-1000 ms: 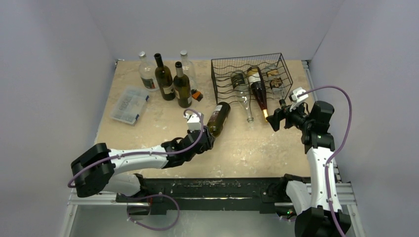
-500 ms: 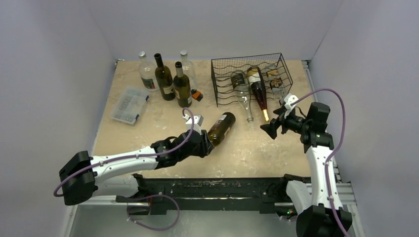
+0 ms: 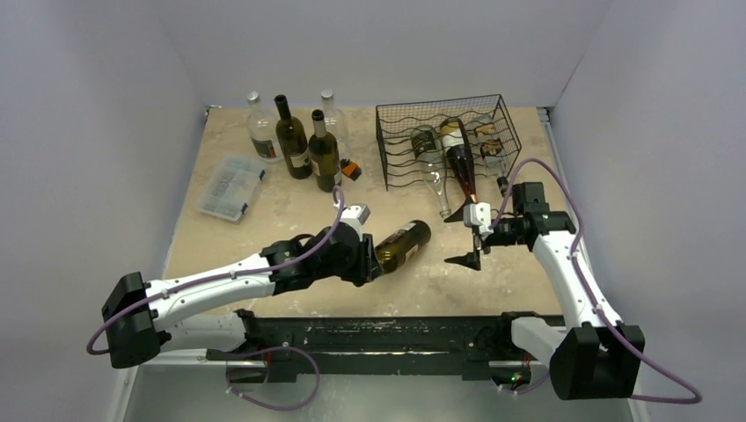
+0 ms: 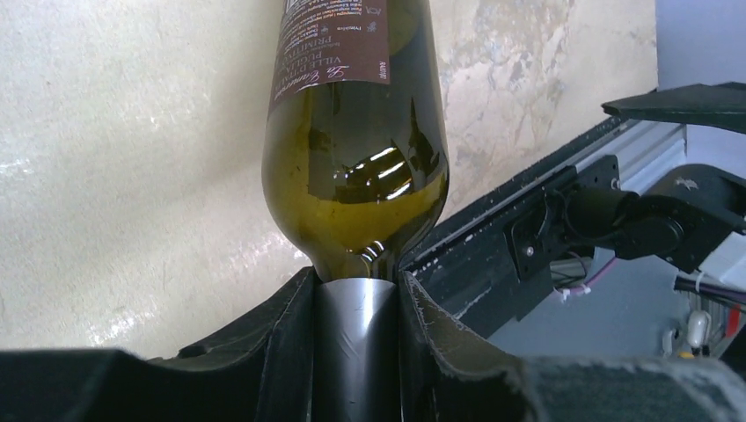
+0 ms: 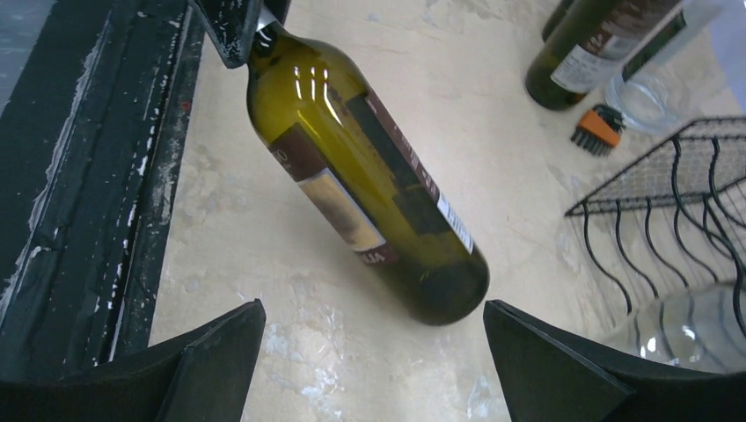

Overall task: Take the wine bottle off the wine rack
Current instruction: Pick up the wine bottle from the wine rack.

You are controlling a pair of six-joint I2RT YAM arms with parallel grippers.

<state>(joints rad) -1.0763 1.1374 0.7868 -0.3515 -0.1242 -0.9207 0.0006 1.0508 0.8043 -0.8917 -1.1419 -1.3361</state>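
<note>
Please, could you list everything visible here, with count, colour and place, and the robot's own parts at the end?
Rack: 1, black wire, far right of table.
Rack bottles: 3, clear and dark, lying in rack.
Held bottle: 1, olive green, centre, gripped by neck.
Standing bottles: 4, two dark, two clear, far left.
Box: 1, clear plastic, left.
Brush: 1, orange-black, beside standing bottles.
Table: 1, beige.
Left end effector: 1, black, shut on held bottle.
Right end effector: 1, black, open, near held bottle's base.
</note>
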